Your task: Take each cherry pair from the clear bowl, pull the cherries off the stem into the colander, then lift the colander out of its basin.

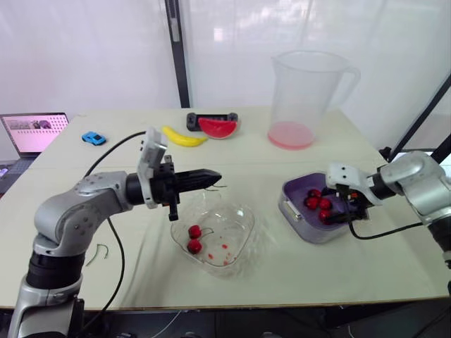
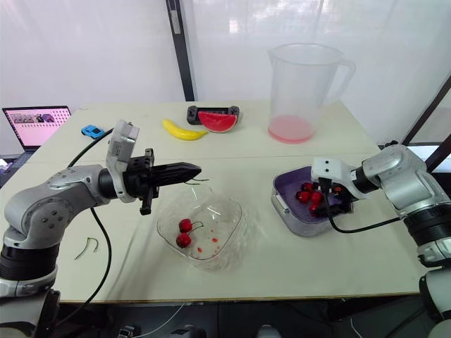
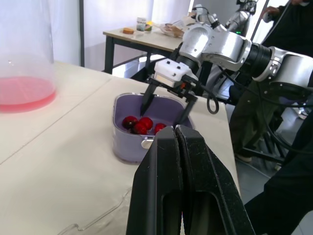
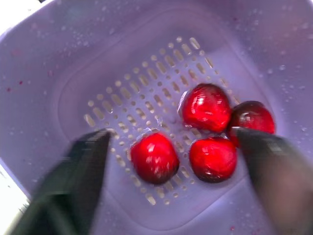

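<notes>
In the head views, the left gripper (image 1: 215, 177) is being held level above the far rim of the clear bowl (image 1: 246, 215). Its fingers are clamped together on what looks like a bare stem (image 1: 221, 186) trailing from the tip. One cherry pair (image 1: 194, 239) is lying in the bowl, towards the robot's left, with red juice specks beside it. The right gripper (image 1: 345, 213) is being held spread wide over the purple colander (image 1: 294, 193), which is standing to the right of the bowl and apart from it.

In the left wrist view, that arm's two black fingers (image 3: 195, 161) are being shown pressed flat against each other. Beyond them the right gripper's fingers are standing apart above the colander, one on each side of the fruit.

In the right wrist view, four loose cherries (image 4: 205, 107) are being shown on the colander's perforated floor, between the spread fingers, and none is being gripped.

The step in hand is judged to be the clearing of the stem, with one pair yet to be taken. The stem is best let go over bare table, not over the bowl or the colander. The pair should then be approached from above and pinched where its stems join, clear of the bowl wall. It should be carried over the colander before anything is pulled. Each cherry should be squeezed only lightly and drawn straight away from the stem, so that the fruit is dropped inside rather than crushed or flung out.
</notes>
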### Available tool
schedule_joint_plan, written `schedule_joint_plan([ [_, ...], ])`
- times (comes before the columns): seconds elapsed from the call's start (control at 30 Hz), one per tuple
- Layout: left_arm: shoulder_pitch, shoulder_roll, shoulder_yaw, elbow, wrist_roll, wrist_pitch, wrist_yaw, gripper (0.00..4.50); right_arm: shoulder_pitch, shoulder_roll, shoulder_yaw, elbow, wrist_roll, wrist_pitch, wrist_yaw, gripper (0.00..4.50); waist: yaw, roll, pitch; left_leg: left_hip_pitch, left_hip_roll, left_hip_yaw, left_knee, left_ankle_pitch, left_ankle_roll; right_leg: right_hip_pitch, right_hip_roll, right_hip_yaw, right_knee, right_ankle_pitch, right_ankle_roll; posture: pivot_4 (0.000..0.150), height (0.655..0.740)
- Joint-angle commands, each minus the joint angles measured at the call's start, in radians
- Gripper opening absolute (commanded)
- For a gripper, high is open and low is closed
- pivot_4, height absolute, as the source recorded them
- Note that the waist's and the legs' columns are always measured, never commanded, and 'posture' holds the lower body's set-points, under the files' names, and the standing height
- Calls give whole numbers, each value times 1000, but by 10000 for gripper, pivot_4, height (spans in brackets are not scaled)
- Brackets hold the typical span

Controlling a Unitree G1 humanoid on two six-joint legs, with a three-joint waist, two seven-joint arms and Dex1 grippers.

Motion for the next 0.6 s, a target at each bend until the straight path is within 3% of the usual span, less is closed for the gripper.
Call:
schedule_joint_plan([
  [0.03, 1, 12, 28, -31, -23, -5, 5, 0, -8, -4, -57, -18, 10, 6, 13, 44619, 0, 0, 0, 0, 0, 0, 0, 0, 0, 0, 0, 0, 0, 0, 0, 1500, 7400],
  [0.4, 0, 18, 24, -18, -24, -9, -3, 0, 32, -32, -258, -74, 175, 163, 58, 44619, 0, 0, 0, 0, 0, 0, 0, 0, 0, 0, 0, 0, 0, 0, 0, 1500, 7400],
  [0.6, 29, 59, 68, -11, -45, 8, 1, 0, 41, 1, -613, -259, 594, 551, 34, 44619, 1, 0, 0, 0, 1, 0, -1, -1, 1, 0, 0, 0, 0, 0, 0, 1500, 7400],
])
